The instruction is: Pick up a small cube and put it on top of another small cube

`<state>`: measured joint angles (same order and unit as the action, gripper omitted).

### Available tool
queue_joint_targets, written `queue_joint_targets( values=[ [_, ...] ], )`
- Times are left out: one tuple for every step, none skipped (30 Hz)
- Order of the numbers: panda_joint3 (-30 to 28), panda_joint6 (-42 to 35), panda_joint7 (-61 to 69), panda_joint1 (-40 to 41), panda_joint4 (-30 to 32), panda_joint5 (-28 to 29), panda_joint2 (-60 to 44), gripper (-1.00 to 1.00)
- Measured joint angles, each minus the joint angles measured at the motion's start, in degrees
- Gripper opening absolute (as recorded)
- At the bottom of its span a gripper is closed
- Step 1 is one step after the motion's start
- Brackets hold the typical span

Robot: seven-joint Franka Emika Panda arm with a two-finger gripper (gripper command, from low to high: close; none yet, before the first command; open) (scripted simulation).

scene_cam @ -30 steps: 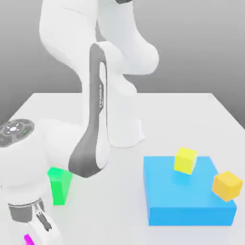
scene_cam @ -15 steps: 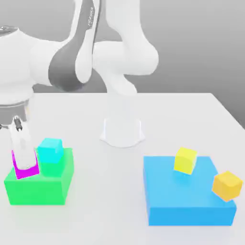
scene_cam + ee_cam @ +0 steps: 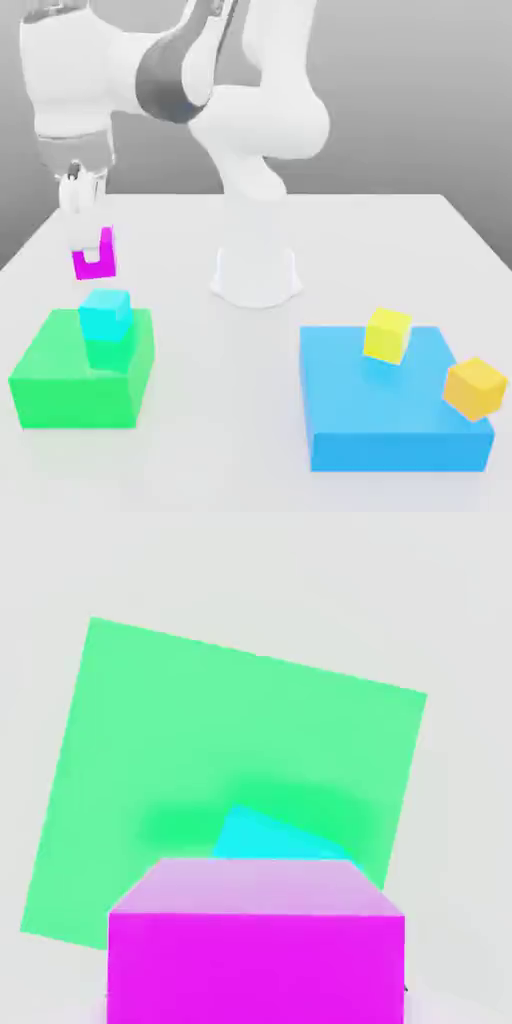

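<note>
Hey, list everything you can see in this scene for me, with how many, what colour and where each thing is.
magenta cube: one, magenta, held in the air above the cyan cube
cyan cube: one, cyan, on top of the green block
green block: one, green, on the table at the exterior view's left
blue block: one, blue, on the table at the exterior view's right
yellow cube: one, yellow, on the blue block
orange cube: one, orange, at the blue block's right edge
table: one, white
arm: one, white and grey, base mid-table
gripper: one, shut on the magenta cube
</note>
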<state>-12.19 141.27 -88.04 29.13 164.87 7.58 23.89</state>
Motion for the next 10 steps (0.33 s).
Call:
queue_joint_targets(
  values=[
    [-0.2, 2.4, 0.1, 0.0, 0.7, 0.0, -1.8, -1.0],
    [-0.3, 4.0, 0.1, 0.0, 1.1, 0.0, -3.0, 1.0],
    [-0.3, 4.0, 0.1, 0.0, 1.1, 0.0, -3.0, 1.0],
    [-0.3, 4.0, 0.1, 0.0, 1.1, 0.0, -3.0, 1.0],
    [-0.3, 4.0, 0.1, 0.0, 1.1, 0.0, -3.0, 1.0],
    [-0.3, 4.0, 0.1, 0.0, 1.1, 0.0, -3.0, 1.0],
    [-0.3, 4.0, 0.1, 0.0, 1.1, 0.0, -3.0, 1.0],
    [-0.3, 4.8, 0.1, 0.0, 1.3, 0.0, -3.6, 1.0],
    [-0.2, 3.9, 0.0, 0.0, 1.1, 0.1, -2.9, 1.0],
    [-0.1, 2.3, 0.0, 0.1, 0.7, 0.1, -1.7, 1.0]
  ],
)
